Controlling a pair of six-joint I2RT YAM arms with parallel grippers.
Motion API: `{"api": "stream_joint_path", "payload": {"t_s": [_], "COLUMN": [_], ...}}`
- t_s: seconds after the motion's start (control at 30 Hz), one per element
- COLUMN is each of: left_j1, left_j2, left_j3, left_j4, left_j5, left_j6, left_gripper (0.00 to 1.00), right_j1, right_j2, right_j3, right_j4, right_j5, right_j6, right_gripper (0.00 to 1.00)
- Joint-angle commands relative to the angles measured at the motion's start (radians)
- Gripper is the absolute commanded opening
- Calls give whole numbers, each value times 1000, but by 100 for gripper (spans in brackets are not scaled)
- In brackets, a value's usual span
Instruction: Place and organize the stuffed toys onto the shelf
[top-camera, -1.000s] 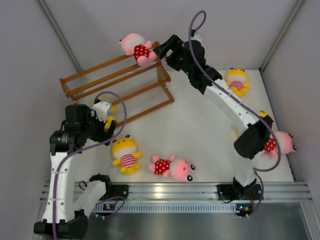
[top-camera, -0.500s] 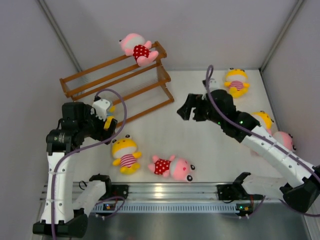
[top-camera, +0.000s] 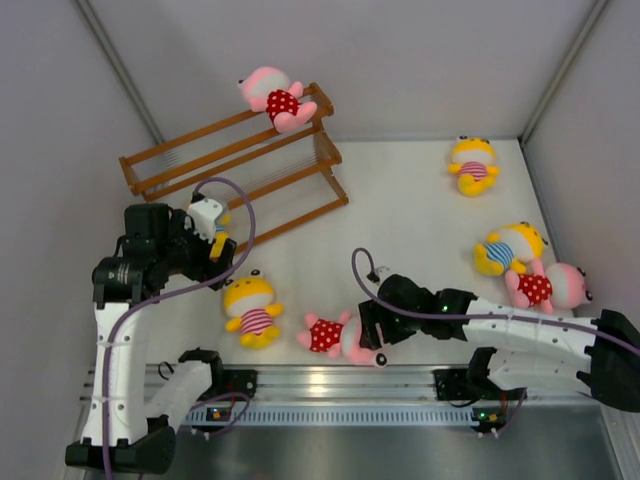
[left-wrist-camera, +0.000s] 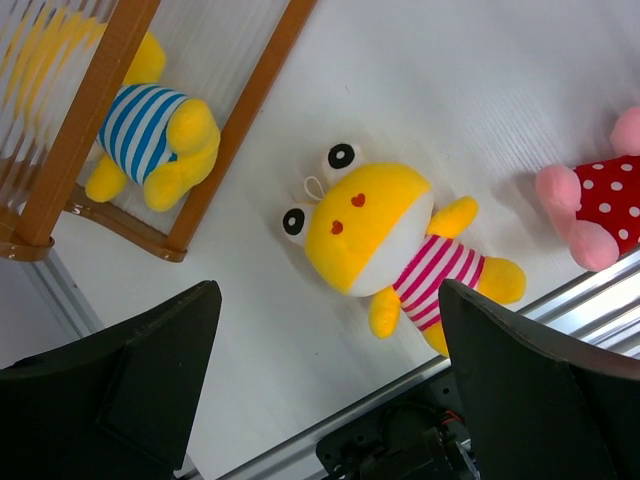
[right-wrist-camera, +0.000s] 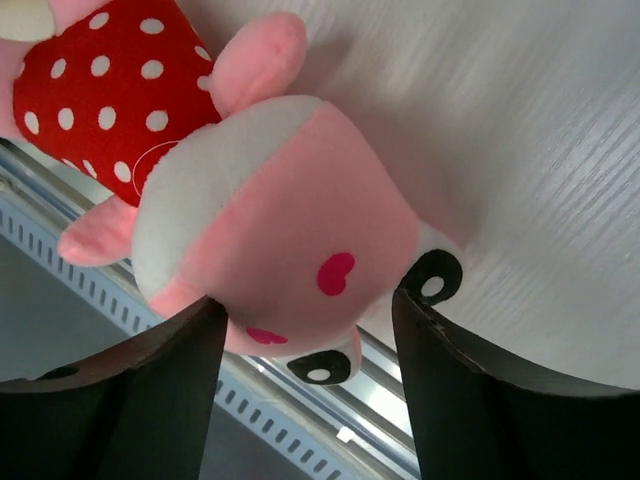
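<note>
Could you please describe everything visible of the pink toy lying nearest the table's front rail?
The pink toy is soft plush: pink head, white face patch, red heart cheeks, black-and-white eyes, red white-dotted dress. It lies on the table by the front rail, head rightward in the top view. The open right gripper straddles its head; contact is unclear.

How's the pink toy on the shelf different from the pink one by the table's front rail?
The shelf toy lies on the top tier of the shelf, at its right end; the rail toy lies on the table. No gripper is near the shelf toy; the open fingers of the right gripper flank the rail toy's head. Both are pink with red white-dotted dresses.
</note>
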Motion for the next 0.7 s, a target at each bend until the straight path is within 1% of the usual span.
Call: {"api": "stream_joint_path", "payload": {"t_s": [0.0, 0.03, 0.07, 0.1, 0.13, 0.17, 0.2, 0.23, 0.3, 0.33, 0.4, 0.43, 0.47, 0.5, 0.53, 0.6, 0.63, 0.67], "left_j1": [-2, -2, -2, -2, -2, -2, -2, -2, -3, -3, -3, -3, -3, -3, -3, -3, -5, -5], "left_j2": [-25, -24, -28, -28, -30, -30, -30, -28, -22, -16, -8, -5, -1, 1, 3, 4, 4, 4], "left_j3": [23, 24, 24, 26, 27, 29, 32, 42, 65, 93, 128, 147, 186, 205, 225, 272, 285, 296], "left_j4": [-9, -10, -13, -15, -18, -22, -24, -35, -44, -58, -72, -79, -93, -98, -101, -102, -104, -104], "left_j5": [35, 35, 35, 38, 39, 49, 59, 94, 141, 203, 271, 332, 366, 392, 412, 454, 464, 481], "left_j6": [11, 11, 12, 11, 11, 14, 17, 18, 23, 23, 26, 28, 32, 34, 38, 43, 46, 46], "left_gripper": [96, 96, 96, 96, 96, 96, 95, 95, 95, 95, 95, 94, 94, 94, 94, 95, 95, 96], "right_j1": [19, 21, 19, 19, 19, 19, 19, 21, 19, 19, 19, 19, 18, 19, 18, 19, 18, 16], "right_j2": [26, 48, 57, 63, 65, 60, 54, 37, 25, 10, -6, -21, -26, -27, -20, -6, 13, 26], "right_j3": [-20, -18, -17, -3, 8, 41, 64, 89, 185, 214, 277, 291, 316, 334, 356, 429, 455, 513], "right_j4": [122, 128, 137, 136, 131, 118, 107, 101, 79, 79, 104, 145, 166, 179, 179, 159, 151, 142], "right_j5": [11, 11, 11, 10, 7, 11, 17, 20, 23, 23, 23, 11, -6, -33, -102, -179, -243, -271], "right_j6": [28, 26, 23, 19, -15, -44, -81, -189, -320, -457, -600, -766, -852, -936, -1116, -1287, -1434, -1489], "right_gripper": [65, 50, 41, 30, 7, 0, 0, 0, 0, 0, 0, 0, 0, 0, 0, 0, 0, 0]}}
